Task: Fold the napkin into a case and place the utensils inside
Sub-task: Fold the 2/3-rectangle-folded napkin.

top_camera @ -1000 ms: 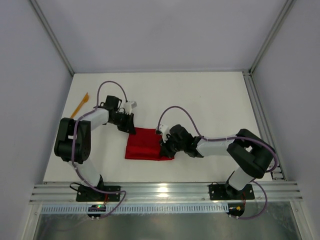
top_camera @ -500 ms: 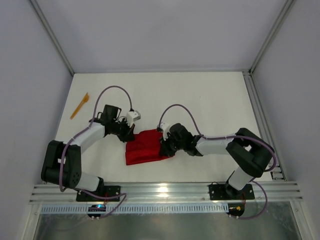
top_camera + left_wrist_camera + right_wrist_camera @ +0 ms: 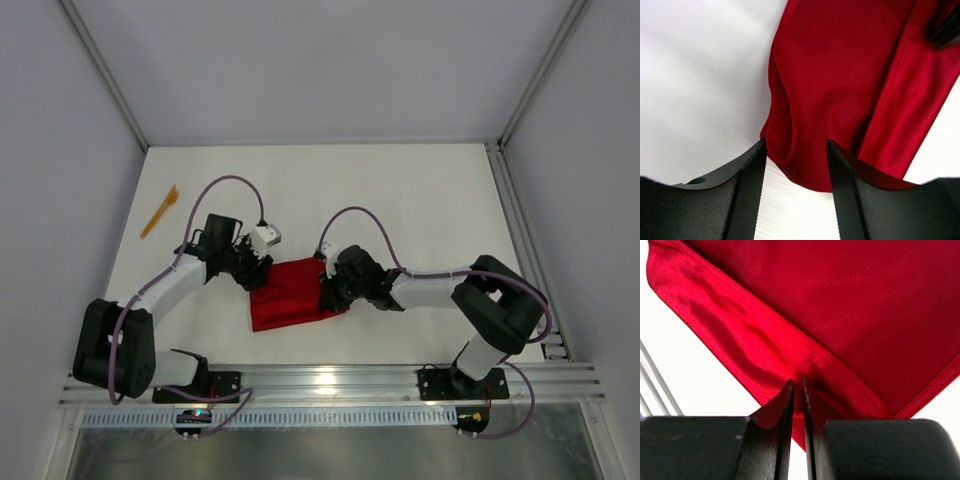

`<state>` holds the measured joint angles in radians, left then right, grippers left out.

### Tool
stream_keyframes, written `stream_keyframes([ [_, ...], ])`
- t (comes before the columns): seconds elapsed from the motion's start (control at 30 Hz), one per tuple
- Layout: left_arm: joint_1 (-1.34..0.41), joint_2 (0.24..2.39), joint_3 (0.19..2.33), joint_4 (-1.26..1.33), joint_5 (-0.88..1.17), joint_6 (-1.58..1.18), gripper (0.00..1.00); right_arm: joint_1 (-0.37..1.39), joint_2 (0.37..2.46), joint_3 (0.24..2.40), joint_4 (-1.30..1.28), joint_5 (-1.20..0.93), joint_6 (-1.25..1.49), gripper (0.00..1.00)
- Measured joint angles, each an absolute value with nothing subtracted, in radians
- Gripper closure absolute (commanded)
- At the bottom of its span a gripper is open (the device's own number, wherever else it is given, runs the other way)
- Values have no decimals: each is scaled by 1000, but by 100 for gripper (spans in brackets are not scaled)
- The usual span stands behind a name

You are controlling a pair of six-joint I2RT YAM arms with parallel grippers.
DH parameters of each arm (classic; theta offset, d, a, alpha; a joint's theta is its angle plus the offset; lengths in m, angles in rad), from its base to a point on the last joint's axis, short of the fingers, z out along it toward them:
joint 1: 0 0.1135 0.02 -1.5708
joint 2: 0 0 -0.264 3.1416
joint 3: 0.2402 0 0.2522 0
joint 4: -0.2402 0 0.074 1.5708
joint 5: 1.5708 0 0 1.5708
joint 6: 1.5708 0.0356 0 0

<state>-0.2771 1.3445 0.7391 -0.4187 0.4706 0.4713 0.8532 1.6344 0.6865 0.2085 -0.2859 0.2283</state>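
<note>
The red napkin point(image 3: 290, 297) lies folded on the white table between both grippers. My left gripper point(image 3: 257, 273) is at its upper-left corner. In the left wrist view the left gripper point(image 3: 796, 150) is open, and a rumpled corner of the napkin point(image 3: 840, 75) lies between the fingers point(image 3: 747, 195). My right gripper point(image 3: 329, 294) is at the napkin's right edge. In the right wrist view the right gripper point(image 3: 796, 382) is shut on a pinch of the hem of the napkin point(image 3: 840, 300). An orange utensil point(image 3: 160, 210) lies far left, apart from both grippers. No second utensil can be told apart.
The left wall meets the table just beyond the utensil. A metal rail point(image 3: 320, 385) runs along the near edge by the arm bases. A cable loops above each wrist.
My left arm has swung down and stretched out, its gripper opening at the napkin's upper-left corner. That corner has rumpled. The right gripper has stayed put.
</note>
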Motion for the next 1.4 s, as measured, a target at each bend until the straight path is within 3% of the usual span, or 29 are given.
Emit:
stream_keyframes([
  [0.1,-274,1309,751,-435,467,445,45,853,1634,686,208,-278,245,84],
  [0.33,-300,1250,898,-548,503,443,72,853,1634,687,208,-263,270,84],
  [0.57,-509,1255,742,-652,490,541,74,853,1634,694,200,-245,275,84],
  [1.0,-519,1381,677,-598,426,576,79,858,1574,680,214,-244,270,84],
  [1.2,-519,1388,677,-560,446,560,80,952,1422,578,444,-243,230,84],
  [1.4,-506,1386,673,-549,468,558,79,1002,1535,511,687,-280,224,85],
])
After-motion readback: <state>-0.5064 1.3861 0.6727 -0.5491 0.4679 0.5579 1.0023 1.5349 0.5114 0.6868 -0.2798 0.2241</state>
